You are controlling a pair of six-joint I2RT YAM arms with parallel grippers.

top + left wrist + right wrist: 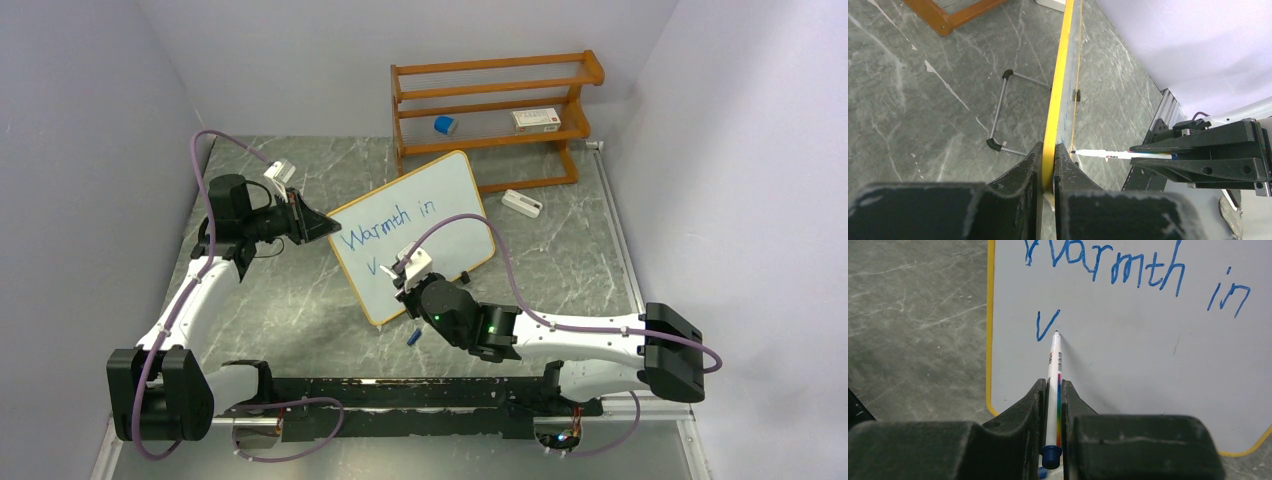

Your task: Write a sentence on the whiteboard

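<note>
The whiteboard (pixel 440 200) stands tilted at mid-table, white with a yellow-orange frame. Blue handwriting, the sentence (pixel 385 232), reads "Warmth in" with a lone "V" beneath it. My left gripper (pixel 333 225) is shut on the board's left edge; in the left wrist view its jaws (pixel 1049 147) pinch the yellow frame (pixel 1058 90). My right gripper (pixel 397 280) is shut on a white marker (pixel 1054 365) with a rainbow stripe. The marker's tip touches the whiteboard (pixel 1128 365) just right of the "V", below the sentence (pixel 1108 265). The left wrist view also shows the marker (pixel 1113 155).
An orange wooden rack (pixel 490 110) stands at the back, holding a blue object (pixel 445 125) and a white box (pixel 536 119). A small white block (pixel 522 203) lies right of the board. A blue cap (pixel 413 337) lies by my right arm. The board's wire stand (pixel 1003 110) sticks out behind it.
</note>
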